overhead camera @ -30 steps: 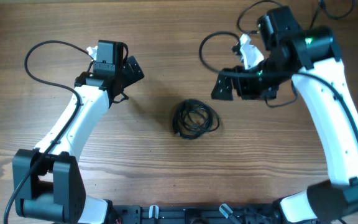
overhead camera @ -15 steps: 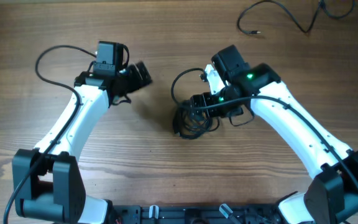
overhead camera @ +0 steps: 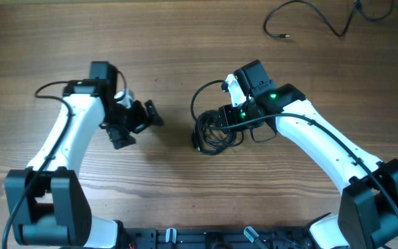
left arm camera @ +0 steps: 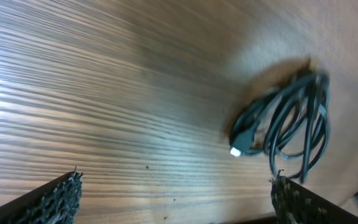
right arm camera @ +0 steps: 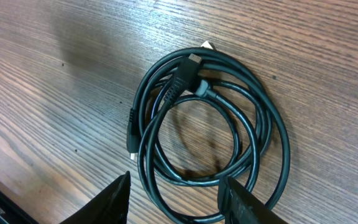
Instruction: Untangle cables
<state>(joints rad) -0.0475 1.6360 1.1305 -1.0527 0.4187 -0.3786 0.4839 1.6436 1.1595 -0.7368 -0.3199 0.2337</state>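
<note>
The cables lie as a small black coiled knot at the table's middle. In the right wrist view the coil shows several loops and two plug ends. My right gripper hangs right over the coil's far right side, jaws partly apart, with a few strands lying below the fingers and untouched. From overhead the right gripper covers the coil's upper edge. My left gripper stands wide open to the left of the coil, apart from it. In the left wrist view the coil lies ahead of the left gripper, toward its right finger.
A separate thin black cable lies loose at the table's far right corner. The arms' own thick cables arc near each wrist. Bare wooden table surrounds the coil.
My right arm came down over the coil, and its jaws have narrowed above some strands. The left gripper moved toward the table's near edge, turning toward the coil.
</note>
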